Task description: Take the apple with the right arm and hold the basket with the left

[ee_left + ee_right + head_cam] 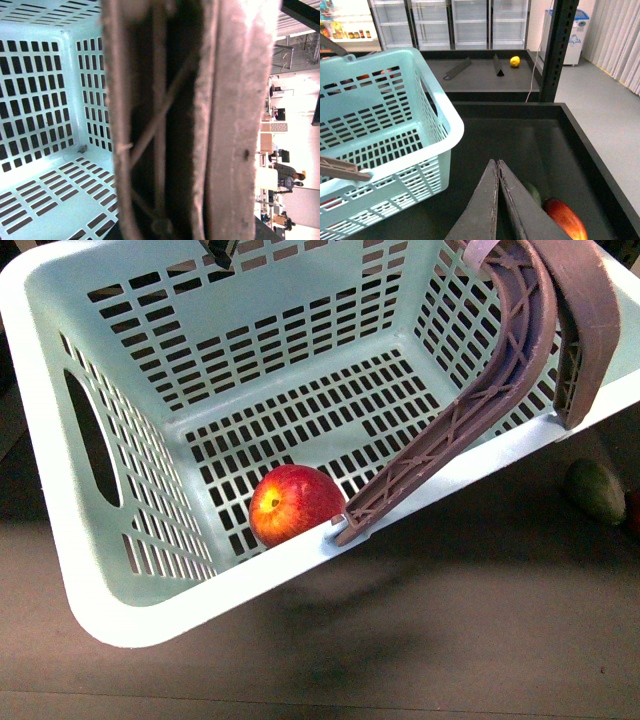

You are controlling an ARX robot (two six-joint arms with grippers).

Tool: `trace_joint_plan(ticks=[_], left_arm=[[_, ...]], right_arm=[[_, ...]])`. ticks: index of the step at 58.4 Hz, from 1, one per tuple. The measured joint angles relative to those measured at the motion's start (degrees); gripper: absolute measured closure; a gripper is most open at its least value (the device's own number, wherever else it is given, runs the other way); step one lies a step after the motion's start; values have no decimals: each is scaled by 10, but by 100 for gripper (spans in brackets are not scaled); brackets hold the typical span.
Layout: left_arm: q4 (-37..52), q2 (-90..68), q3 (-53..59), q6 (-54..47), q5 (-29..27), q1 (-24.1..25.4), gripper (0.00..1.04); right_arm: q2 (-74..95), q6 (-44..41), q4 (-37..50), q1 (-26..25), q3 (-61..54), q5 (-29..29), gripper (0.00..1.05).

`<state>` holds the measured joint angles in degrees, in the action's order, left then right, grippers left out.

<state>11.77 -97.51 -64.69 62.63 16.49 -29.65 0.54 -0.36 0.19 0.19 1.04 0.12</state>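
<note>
basket (470,465) tilted over dark worktop (450,620) | ribbed handle (500,370) fills left wrist view; left gripper unseen, cannot tell its fingers' state | apple (296,503) inside, against near wall | right gripper (496,165) outside basket, fingers together, empty

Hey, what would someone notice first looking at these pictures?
A mint-green basket fills the front view, tilted, with a red apple lying on its floor against the near wall. Its brown ribbed handle curves across the right side. Outside it, the right claw hangs shut.
</note>
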Motion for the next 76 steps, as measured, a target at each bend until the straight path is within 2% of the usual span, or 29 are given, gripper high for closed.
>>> trace_joint_plan(ticks=[6, 23, 40, 47, 55, 61, 76], left_arm=[[0, 0, 0, 1, 0, 0, 90], [0, 0, 0, 0, -1, 0, 90], [0, 0, 0, 0, -1, 0, 90], [1, 0, 0, 0, 1, 0, 90], [80, -1, 14, -21, 18, 7, 90], [92, 0, 14, -19, -21, 28, 90], [73, 0, 15, 59, -137, 110, 90]], right_arm=[[-1, 0, -1, 0, 0, 0, 100], [-2, 0, -1, 0, 0, 0, 51], [-2, 0, -1, 0, 0, 0, 7], [-2, 1, -1, 0, 0, 0, 9], [-2, 1, -1, 0, 0, 0, 9], [-2, 1, -1, 0, 0, 0, 9], [-2, 1, -1, 0, 0, 0, 9]])
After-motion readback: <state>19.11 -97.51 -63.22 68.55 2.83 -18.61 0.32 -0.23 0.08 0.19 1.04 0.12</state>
